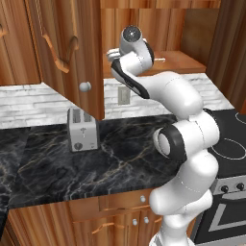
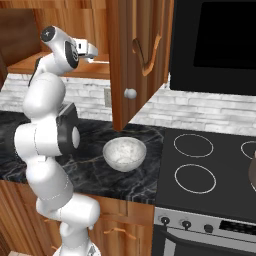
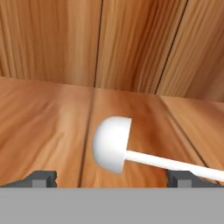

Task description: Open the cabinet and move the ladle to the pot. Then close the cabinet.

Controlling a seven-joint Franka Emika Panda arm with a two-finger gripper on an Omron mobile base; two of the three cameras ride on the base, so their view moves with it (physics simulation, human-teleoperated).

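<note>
The cabinet stands open, its door swung out over the counter. On its lower shelf lies the ladle, a pale round bowl with a thin straight handle running off to the right; a bit of that handle shows past the arm. My gripper is open inside the cabinet, just short of the ladle, with one fingertip on each side of the ladle's bowl and nothing held. From the right base camera the hand reaches over the shelf. A sliver of the dark pot shows at the stove's right edge.
A silver toaster stands on the black marble counter under the open door. A white speckled bowl sits beside the stove. A black microwave hangs above the burners. The door's knob juts out near its lower end.
</note>
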